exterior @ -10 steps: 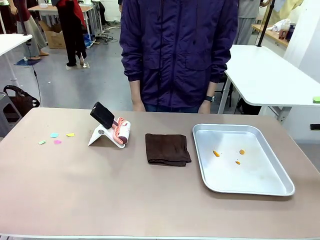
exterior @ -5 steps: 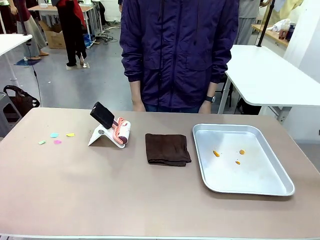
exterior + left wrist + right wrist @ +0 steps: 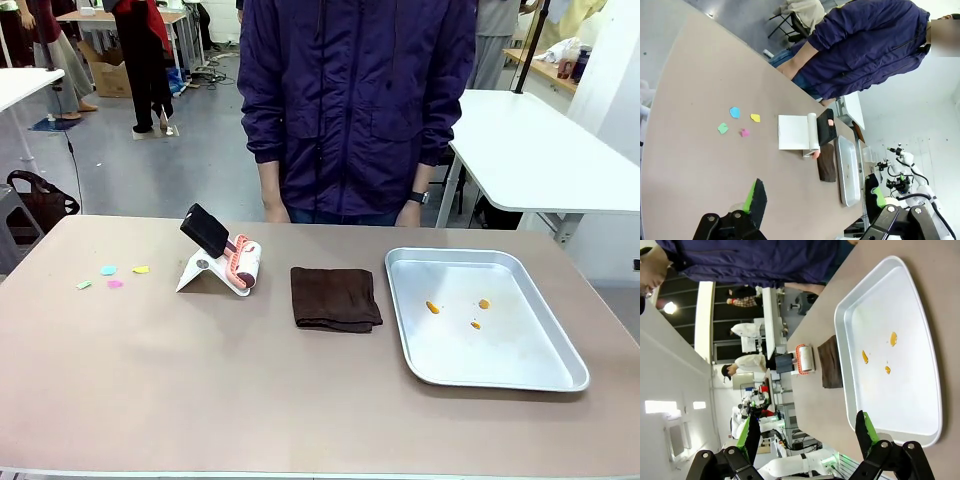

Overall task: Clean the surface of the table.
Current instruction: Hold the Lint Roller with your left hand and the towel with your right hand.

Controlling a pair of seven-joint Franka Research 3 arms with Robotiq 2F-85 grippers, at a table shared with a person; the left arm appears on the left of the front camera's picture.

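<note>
Well, my left gripper (image 3: pixel 816 192) and right gripper (image 3: pixel 807 422) hang spread wide over the table (image 3: pixel 300 400), cleaning not yet begun, I judge: scraps (image 3: pixel 112 275) at ten o'clock, cloth (image 3: pixel 335 298) centre, tray (image 3: pixel 500 370) at three, so next I'd grasp the cloth.

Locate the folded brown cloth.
Front view: the brown cloth lies on the table, between the lint roller at left and the metal tray at right.

A shared lab or workshop hall: beyond the far edge of the table (image 3: pixel 300 400), behind the person (image 3: pixel 355 100) standing there, a grey floor (image 3: pixel 180 170) carries white-topped work tables (image 3: pixel 540 150), a cardboard box (image 3: pixel 108 78), loose cables (image 3: pixel 212 72) and other people (image 3: pixel 140 50) well back.
</note>
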